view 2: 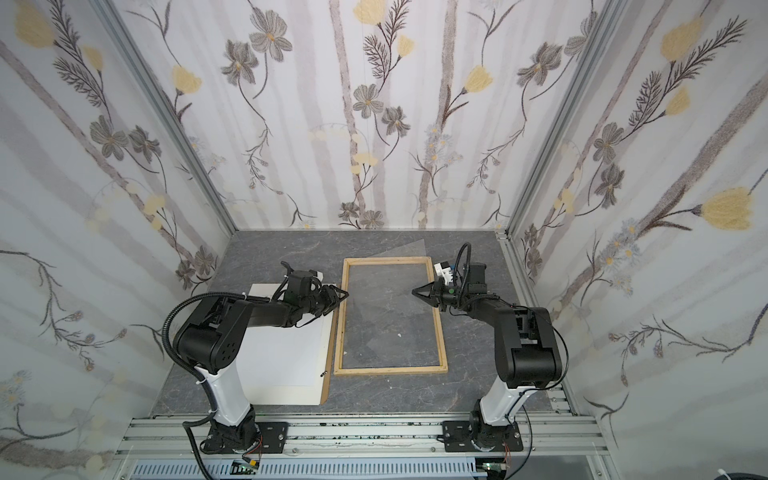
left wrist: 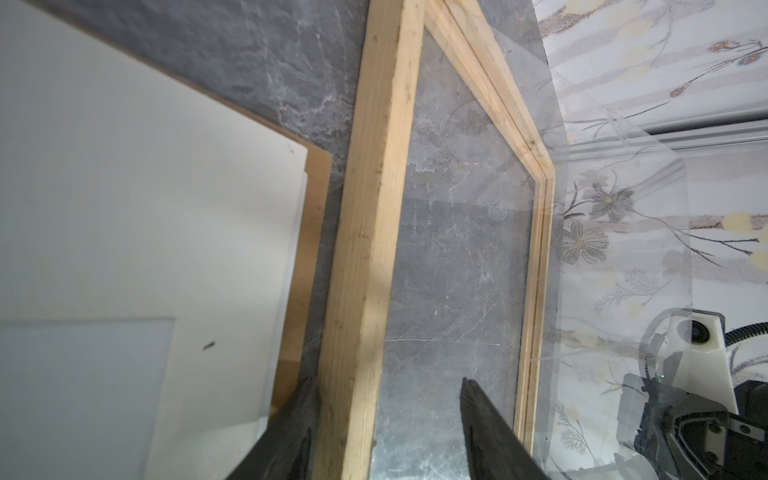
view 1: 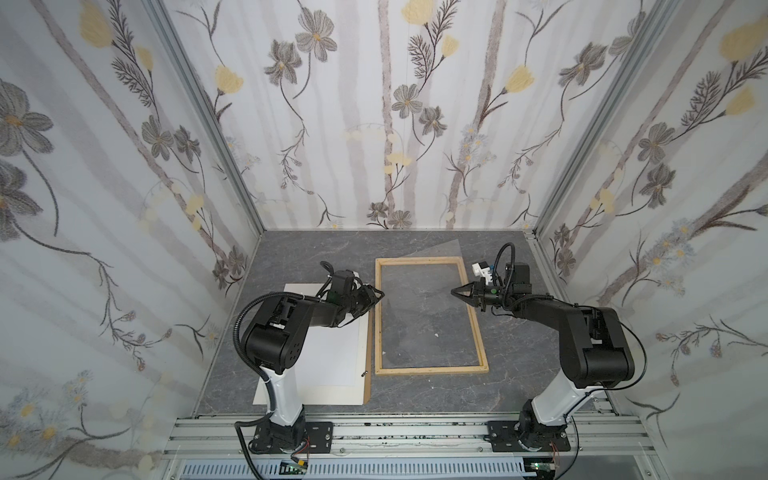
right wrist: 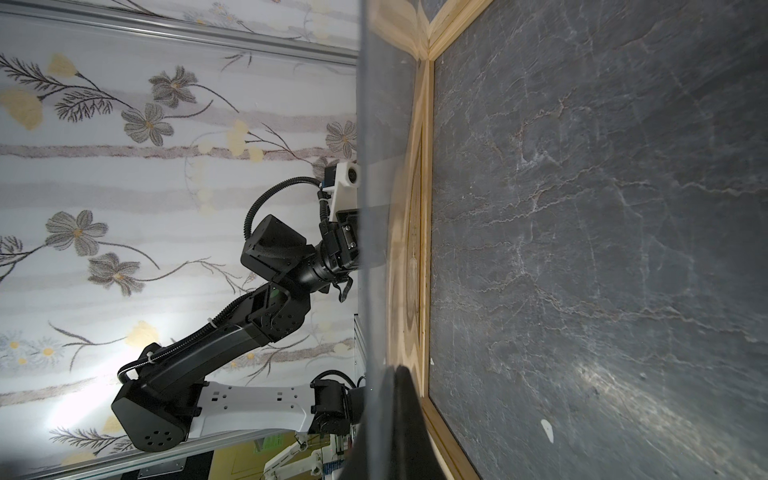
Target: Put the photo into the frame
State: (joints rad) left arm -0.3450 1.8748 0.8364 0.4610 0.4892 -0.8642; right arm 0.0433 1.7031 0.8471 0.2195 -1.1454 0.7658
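My left gripper (left wrist: 387, 380) stands with jaws apart astride one long rail of the frame (view 1: 430, 370), which lies flat on the table (view 1: 291, 257), while my right gripper (view 1: 454, 292) is pinched together on a tilted clear sheet (right wrist: 374, 104) over it, and the photo (view 1: 332, 353) lies white side up just beside the frame.

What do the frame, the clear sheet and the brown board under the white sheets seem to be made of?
The frame: pale, apparently unvarnished wood; grain lines show along its strips. The clear sheet: thin plastic or glass, I cannot tell which; see-through with faint glare. The brown board: probably fibreboard; flat matt brown, no grain.
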